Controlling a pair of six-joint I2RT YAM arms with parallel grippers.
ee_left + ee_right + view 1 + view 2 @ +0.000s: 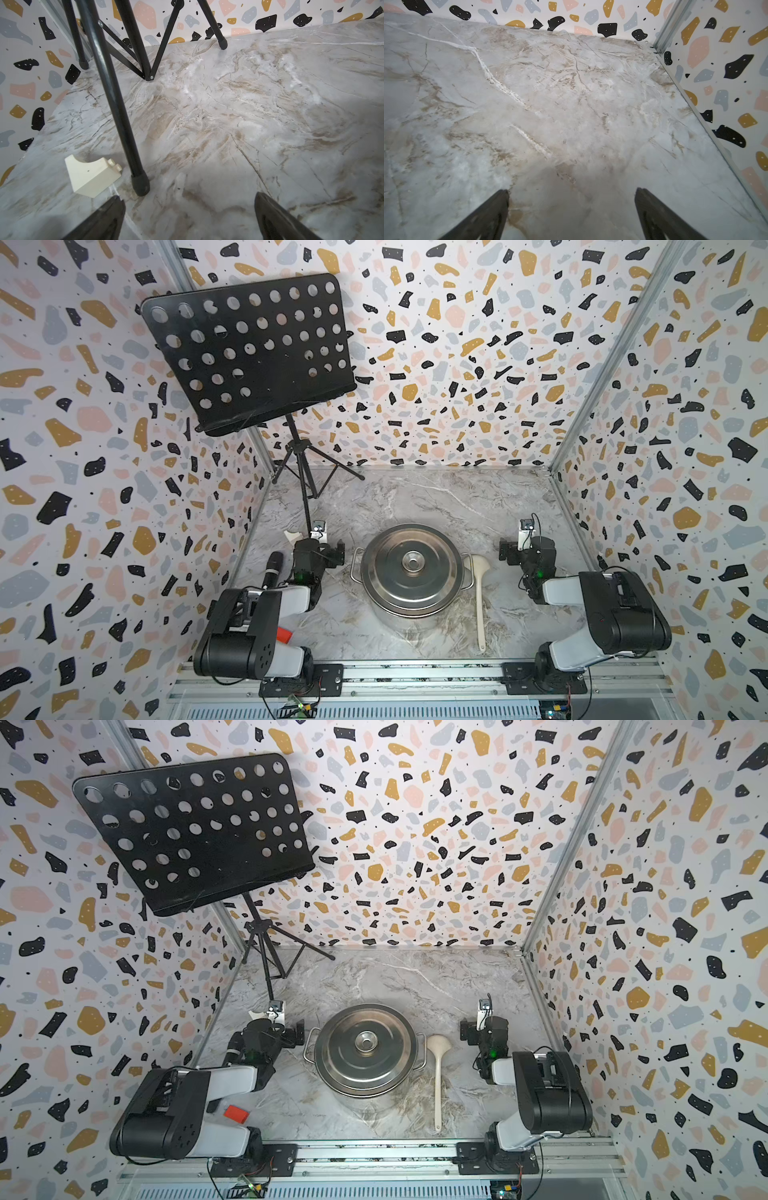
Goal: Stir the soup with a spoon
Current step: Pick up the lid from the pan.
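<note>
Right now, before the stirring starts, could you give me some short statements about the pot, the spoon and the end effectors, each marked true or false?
1. The lid covers the pot. True.
2. The spoon lies on the table beside the pot. True.
3. The left end effector and the right end effector are both open. True.
4. The right end effector holds the spoon. False: it is empty, apart from the spoon.
5. The left end effector grips the lid's knob. False: it is empty, away from the lid.

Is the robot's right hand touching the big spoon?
Apart. In the right wrist view the right gripper has open fingers over bare table only; in both top views table shows between it and the spoon.
</note>
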